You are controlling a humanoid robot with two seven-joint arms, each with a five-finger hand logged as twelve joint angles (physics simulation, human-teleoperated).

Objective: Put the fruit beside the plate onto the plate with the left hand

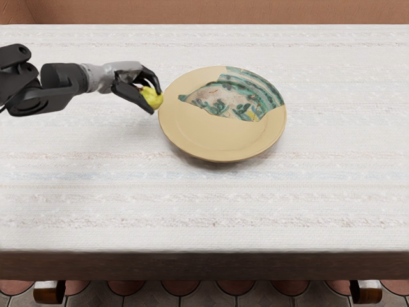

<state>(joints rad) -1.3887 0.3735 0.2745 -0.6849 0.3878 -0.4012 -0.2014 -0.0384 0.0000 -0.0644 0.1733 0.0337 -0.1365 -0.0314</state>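
1. The head view is the only one we have. In it the left arm [57, 86] comes in from the left edge and reaches across the table [204, 204] toward the plate [192, 134].
2. The left hand [131, 82] sits just beside the plate's left rim. Its dark fingers [151, 77] curl around a small yellow fruit [152, 97], one above it and one below, so we read them as closed on the fruit, not spread.
3. The fruit is at the plate's left edge, touching the rim or very nearly so. We cannot tell whether it rests on the table or hangs a little above it, because the fingers hide its underside.
4. The plate is tan, with a green painted pattern on its far right part. Nothing lies on it, so the fruit is not yet in place.
5. The right arm does not show anywhere in this view.
6. We judge that the reach and the grasp are done, which puts the task about halfway.
7. What is left, as we judge it, is to lift the fruit clear of the rim, carry it to the right over the bare tan part of the plate, set it down there and open the fingers.
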